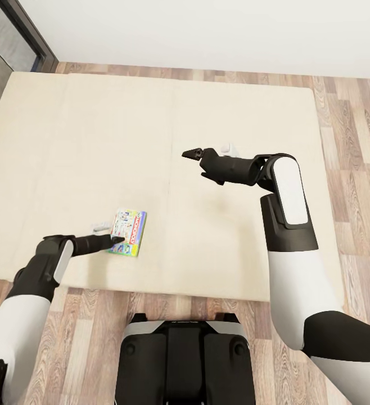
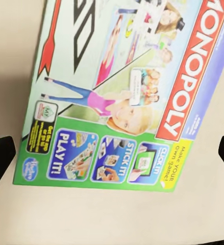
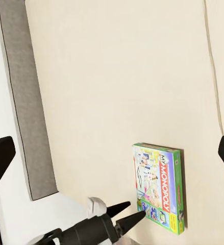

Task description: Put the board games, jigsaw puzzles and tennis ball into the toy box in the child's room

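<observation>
One board game (image 1: 129, 232), a white-green Monopoly box with a red logo, lies flat near the front edge of the bed (image 1: 95, 140). My left gripper (image 1: 116, 239) hovers at the box's near left edge, open, fingertips over its corner. In the left wrist view the box (image 2: 117, 92) is close up, with a dark fingertip at each side of the frame and nothing held. My right gripper (image 1: 192, 153) hangs open above the middle of the mattress, well away from the box. The right wrist view looks down on the box (image 3: 160, 186) and my left gripper (image 3: 126, 213) beside it.
The beige mattress has a dark grey frame (image 3: 27, 102) along one side. Wooden floor (image 1: 353, 140) runs to the right of the bed and in front of it. A white wall (image 1: 207, 28) stands behind, with a dark door frame (image 1: 30, 31) at the far left. My base (image 1: 185, 360) is at the bed's front edge.
</observation>
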Tool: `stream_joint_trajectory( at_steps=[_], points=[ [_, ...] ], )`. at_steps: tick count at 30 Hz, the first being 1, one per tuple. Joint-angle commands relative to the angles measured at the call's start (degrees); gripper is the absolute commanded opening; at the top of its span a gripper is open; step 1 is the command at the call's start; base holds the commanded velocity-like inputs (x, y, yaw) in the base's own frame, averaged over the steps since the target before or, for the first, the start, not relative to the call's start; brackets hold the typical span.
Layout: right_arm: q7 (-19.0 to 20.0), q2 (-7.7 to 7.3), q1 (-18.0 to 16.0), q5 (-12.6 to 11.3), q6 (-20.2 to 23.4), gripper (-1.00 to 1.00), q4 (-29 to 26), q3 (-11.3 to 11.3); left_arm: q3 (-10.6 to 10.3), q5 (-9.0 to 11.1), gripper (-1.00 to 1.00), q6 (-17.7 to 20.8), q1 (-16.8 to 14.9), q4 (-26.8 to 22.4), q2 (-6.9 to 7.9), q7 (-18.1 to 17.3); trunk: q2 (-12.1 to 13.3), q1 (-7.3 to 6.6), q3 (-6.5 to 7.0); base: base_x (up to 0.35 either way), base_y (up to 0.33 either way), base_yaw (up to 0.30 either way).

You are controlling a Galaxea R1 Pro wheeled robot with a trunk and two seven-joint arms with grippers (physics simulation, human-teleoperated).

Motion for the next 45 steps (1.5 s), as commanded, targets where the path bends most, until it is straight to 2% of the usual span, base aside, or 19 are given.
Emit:
stream_joint_trajectory(
  at_steps=[1, 11, 22, 38, 45],
  points=[
    [-0.6, 0.02, -0.04, -0.52, 0.09, 1.0, -0.04, -0.02, 0.06, 0.54, 1.0, 0.42, -0.35, 0.51, 0.0, 0.17, -0.09, 0.03, -0.06, 0.0, 0.0, 0.0],
    [-0.6, 0.02, -0.04, -0.51, 0.09, 1.0, -0.07, -0.02, -0.03, 0.3, 1.0, -3.45, -3.97, 7.43, 0.06, 0.67, -0.09, 0.03, -0.06, 0.0, 0.0, 0.0],
    [-0.6, 0.02, -0.04, -0.44, 0.09, 1.0, -0.18, -0.02, -0.06, -0.08, 1.0, -6.98, -5.39, 12.44, 0.13, 3.64, -0.09, 0.03, -0.06, 0.0, 0.0, 0.0],
    [-0.6, 0.02, -0.04, -0.43, 0.09, 1.0, -0.17, -0.02, -0.06, -0.14, 1.0, -7.98, -6.73, 13.91, 0.45, 4.16, -0.09, 0.03, -0.06, 0.0, 0.0, 0.0],
    [-0.6, 0.02, -0.04, -0.43, 0.09, 1.0, -0.16, -0.02, -0.14, -0.19, 1.0, -9.61, -6.85, 15.23, 0.2, 4.21, -0.09, 0.03, -0.06, 0.0, 0.0, 0.0]
  ],
)
